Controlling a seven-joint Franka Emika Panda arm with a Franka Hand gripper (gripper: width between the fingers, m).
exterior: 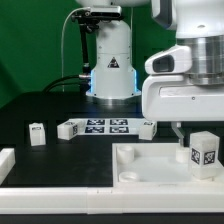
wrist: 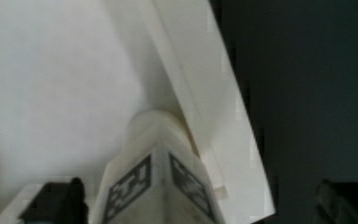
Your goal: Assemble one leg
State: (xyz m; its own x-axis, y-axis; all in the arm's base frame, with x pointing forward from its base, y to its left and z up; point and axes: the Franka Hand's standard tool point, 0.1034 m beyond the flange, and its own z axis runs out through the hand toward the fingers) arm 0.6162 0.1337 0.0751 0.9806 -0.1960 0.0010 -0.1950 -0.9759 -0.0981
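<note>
A leg [exterior: 204,151], a small white block with black-and-white tags, stands upright on the large white square board [exterior: 140,168] near the corner on the exterior view's right. My gripper [exterior: 183,132] hangs low over that corner, just behind the leg. In the wrist view the leg [wrist: 155,178] lies between my two dark fingertips [wrist: 55,201], with a gap on each side. The gripper [wrist: 199,202] is open and holds nothing. The board [wrist: 69,80] fills most of the wrist view.
Another leg [exterior: 37,132] stands on the dark table at the exterior view's left. The marker board [exterior: 103,127] lies behind the square board, with a small tagged block [exterior: 147,124] at its end. A white bar [exterior: 6,160] lies at the left edge.
</note>
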